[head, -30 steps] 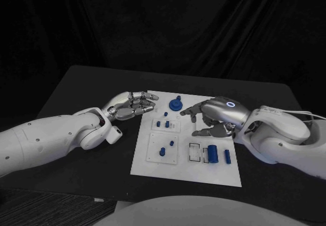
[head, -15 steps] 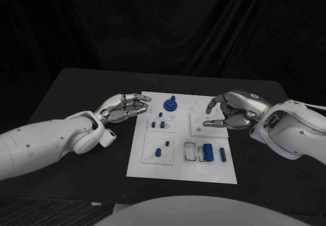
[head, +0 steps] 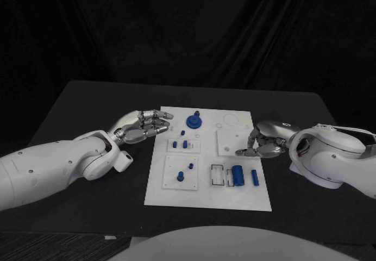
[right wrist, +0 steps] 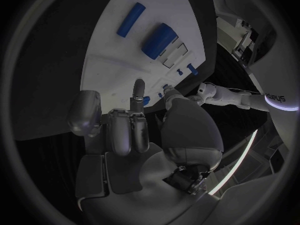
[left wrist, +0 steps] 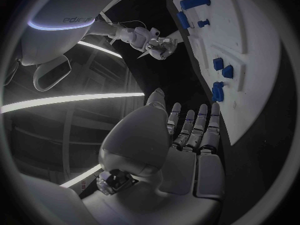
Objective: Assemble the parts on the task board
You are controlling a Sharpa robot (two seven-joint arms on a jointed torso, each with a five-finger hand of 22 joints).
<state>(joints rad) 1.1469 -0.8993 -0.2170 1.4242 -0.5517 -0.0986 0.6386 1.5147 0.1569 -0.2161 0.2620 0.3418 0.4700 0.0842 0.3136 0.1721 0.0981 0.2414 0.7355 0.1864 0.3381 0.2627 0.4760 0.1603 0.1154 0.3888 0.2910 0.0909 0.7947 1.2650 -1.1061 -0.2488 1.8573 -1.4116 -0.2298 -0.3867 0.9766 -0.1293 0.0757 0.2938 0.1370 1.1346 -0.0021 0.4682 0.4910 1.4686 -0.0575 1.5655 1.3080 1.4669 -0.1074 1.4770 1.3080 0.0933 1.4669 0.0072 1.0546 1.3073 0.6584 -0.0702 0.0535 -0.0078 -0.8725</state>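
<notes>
Head view: the task board (head: 205, 193) lies mid-table, blue parts (head: 238, 176) spread across it. The left hand (head: 144, 125) hovers at the board's 10 o'clock edge, fingers loosely curled around nothing. The right hand (head: 265, 142) sits at 3 o'clock, fingers curled, gripping nothing.

Left wrist view: left hand's fingers (left wrist: 210, 130) extend side by side, empty, beside the board (left wrist: 262, 60).

Right wrist view: right hand (right wrist: 134, 130) curled, 1 finger extended over the board (right wrist: 112, 70), holding nothing.

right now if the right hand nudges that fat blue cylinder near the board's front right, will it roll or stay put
The fat blue cylinder lies on its side, so it would probably roll sideways. It looks rigid and smooth, so possibly slippery to pinch. Its neighbour, the thin blue pin, may get bumped.
</notes>
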